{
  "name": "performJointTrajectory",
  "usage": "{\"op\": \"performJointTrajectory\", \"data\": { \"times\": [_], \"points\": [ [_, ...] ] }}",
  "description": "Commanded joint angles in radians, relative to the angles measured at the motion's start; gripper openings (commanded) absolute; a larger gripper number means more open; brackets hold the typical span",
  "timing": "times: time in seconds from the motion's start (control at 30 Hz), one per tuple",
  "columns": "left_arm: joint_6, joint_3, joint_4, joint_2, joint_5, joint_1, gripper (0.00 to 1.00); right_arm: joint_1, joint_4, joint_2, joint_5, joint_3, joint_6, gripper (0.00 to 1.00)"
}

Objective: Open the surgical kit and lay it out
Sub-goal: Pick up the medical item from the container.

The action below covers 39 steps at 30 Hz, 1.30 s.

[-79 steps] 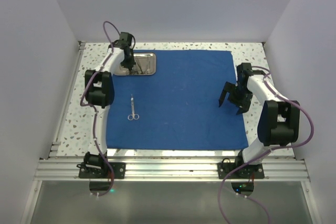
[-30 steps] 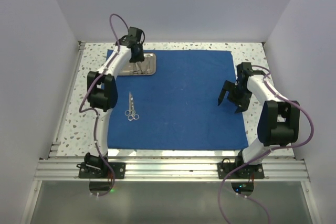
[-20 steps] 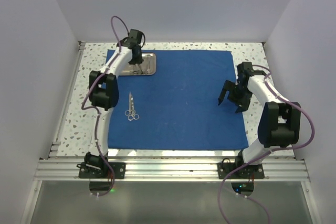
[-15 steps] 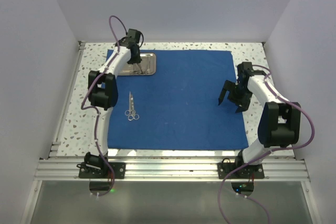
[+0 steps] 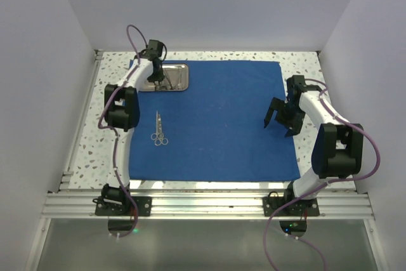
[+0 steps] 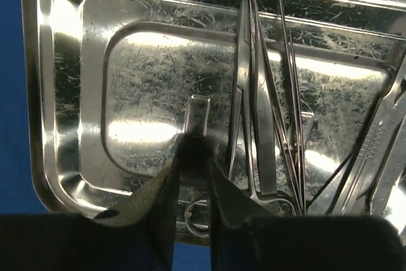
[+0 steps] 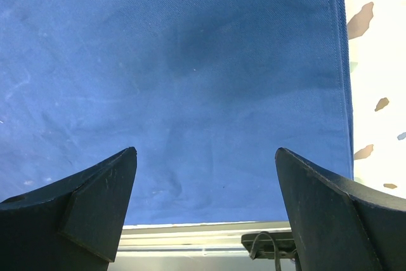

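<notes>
Desk (image 5: 114, 61) far-left: found steel tray (image 5: 181, 75) on cloth (image 5: 222, 118), left tool (image 6: 195, 147) over it, nearly pinched, hold unclear. Saw instruments (image 6: 260, 144) just right of tips, lengthwise away. Right tool (image 7: 204, 152) gaping, empty.

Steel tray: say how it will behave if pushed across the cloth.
The steel tray looks rigid, with formed rims, so it probably moves as one piece. Its polished metal may slide, though the blue cloth could drag. The loose instruments inside will likely shift.
</notes>
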<state>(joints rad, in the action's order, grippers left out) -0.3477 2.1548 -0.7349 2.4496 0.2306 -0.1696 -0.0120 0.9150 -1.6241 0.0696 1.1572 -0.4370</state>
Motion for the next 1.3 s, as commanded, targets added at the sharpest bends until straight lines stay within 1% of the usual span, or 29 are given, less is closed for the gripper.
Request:
{"op": "performJointTrajectory", "data": {
  "times": [0.0, 0.1, 0.23, 0.43, 0.67, 0.8, 1.0, 1.03, 1.27],
  "points": [
    [0.021, -0.073, 0.058, -0.021, -0.034, 0.001, 0.26, 0.004, 0.019, -0.002, -0.011, 0.035, -0.003, 0.95],
    [0.024, -0.117, 0.092, -0.04, -0.074, 0.001, 0.25, 0.004, 0.018, -0.008, -0.011, 0.035, -0.006, 0.95],
    [0.018, -0.125, 0.107, -0.055, -0.065, 0.001, 0.25, 0.004, 0.015, -0.016, -0.013, 0.039, -0.006, 0.95],
    [0.016, -0.092, 0.104, -0.083, -0.027, 0.004, 0.26, 0.004, 0.018, -0.025, -0.016, 0.045, -0.005, 0.95],
    [0.022, -0.061, 0.098, -0.106, -0.056, 0.008, 0.26, 0.004, 0.016, -0.039, -0.013, 0.052, 0.0, 0.95],
    [0.033, -0.099, 0.123, -0.15, -0.085, 0.007, 0.26, 0.004, 0.016, -0.046, -0.011, 0.055, 0.001, 0.95],
    [0.062, -0.184, 0.18, -0.216, -0.108, 0.005, 0.32, 0.004, 0.012, -0.063, -0.002, 0.058, 0.001, 0.95],
    [0.07, -0.185, 0.18, -0.218, -0.112, 0.005, 0.34, 0.004, 0.01, -0.065, -0.001, 0.059, 0.001, 0.95],
    [0.101, -0.211, 0.16, -0.199, -0.191, 0.002, 0.34, 0.004, 0.004, -0.071, 0.004, 0.059, 0.0, 0.95]
  ]
}}
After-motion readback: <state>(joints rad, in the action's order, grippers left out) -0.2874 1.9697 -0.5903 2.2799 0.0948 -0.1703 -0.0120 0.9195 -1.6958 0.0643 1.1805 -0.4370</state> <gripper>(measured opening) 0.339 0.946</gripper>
